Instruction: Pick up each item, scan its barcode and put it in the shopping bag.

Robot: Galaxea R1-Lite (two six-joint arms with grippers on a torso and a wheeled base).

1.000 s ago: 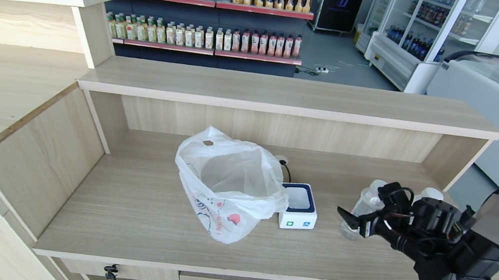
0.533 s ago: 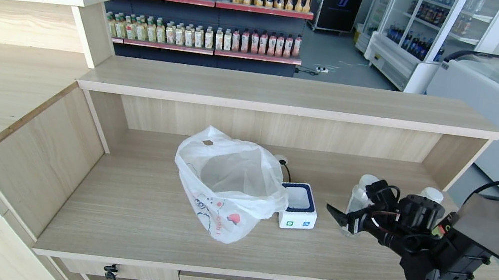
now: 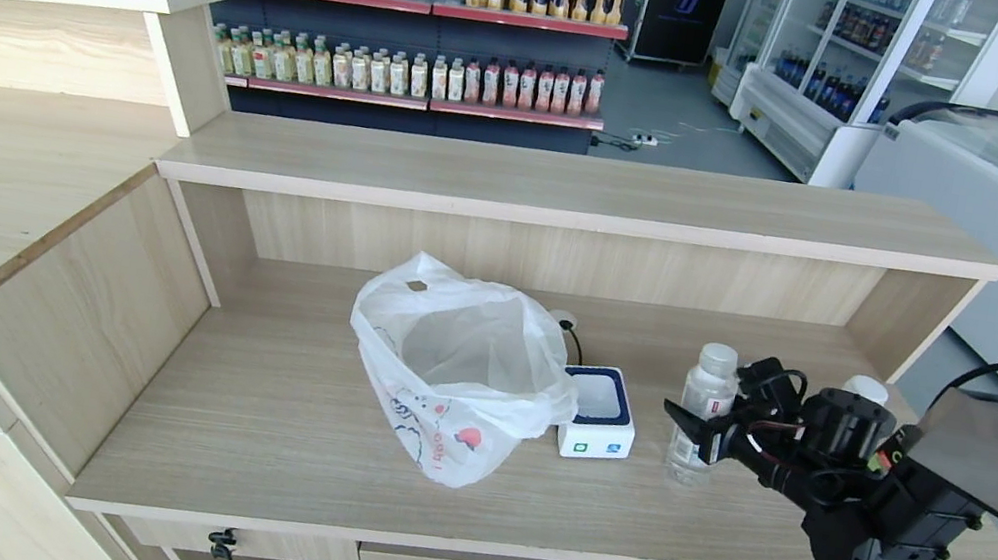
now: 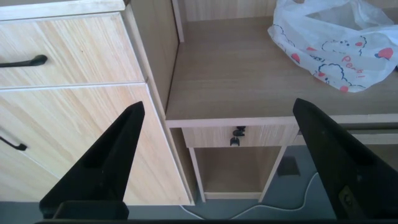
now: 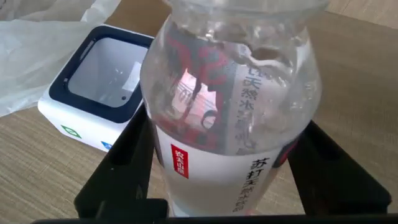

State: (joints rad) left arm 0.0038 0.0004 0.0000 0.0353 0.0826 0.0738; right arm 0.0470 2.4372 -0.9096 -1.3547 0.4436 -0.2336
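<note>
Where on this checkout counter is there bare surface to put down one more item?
The widest bare patch lies between the counter's left side wall and the shopping bag. A bare strip runs along the front edge, before the bag and scanner. The right is crowded: the right gripper around a water bottle, a second bottle behind.

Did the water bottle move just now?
Yes. The water bottle, held in the right end effector, has shifted a little to the robot's left, closer to the scanner.
</note>
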